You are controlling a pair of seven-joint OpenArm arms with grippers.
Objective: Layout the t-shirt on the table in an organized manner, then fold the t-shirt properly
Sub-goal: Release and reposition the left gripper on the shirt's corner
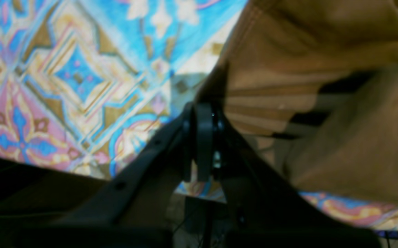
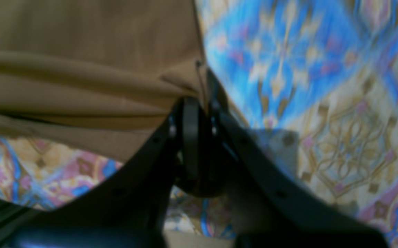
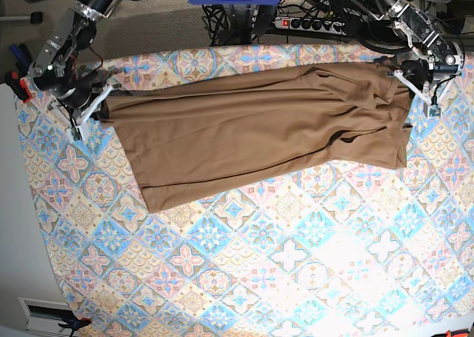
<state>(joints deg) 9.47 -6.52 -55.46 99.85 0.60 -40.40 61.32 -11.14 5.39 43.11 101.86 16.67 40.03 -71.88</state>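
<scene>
Layout stage, part done; no fold made yet, judging by the present lie of the cloth.

Shirt [image 3: 259, 133]: spread across the far half of the table [image 3: 244, 278], stretched between the two arms. Long axis runs side to side in the base view, tilted slightly, with the end at that view's right lying farther back than the end at its left. Left-of-view end flat, with a straight edge and a square near corner. Right-of-view end bunched and creased, with loose folds near the corner. Which end carries the neck: cannot tell; no tag or collar visible.

Left gripper [image 1: 204, 117]: jaws pressed together, pinching the edge of the shirt [image 1: 323, 86] at the base view's right end. Fabric fans out in pleats from the pinch point.

Right gripper [image 2: 200, 110]: jaws pressed together, pinching a corner of the shirt [image 2: 81, 69] at the base view's left end, with ridges of cloth pulled toward the jaws.

Remaining, as a judgement: smooth out the bunched end, flatten the sleeves, set the garment square on the table [image 1: 81, 69], then carry out the folds. Near half of the table [image 2: 323, 103] bare of cloth.
</scene>
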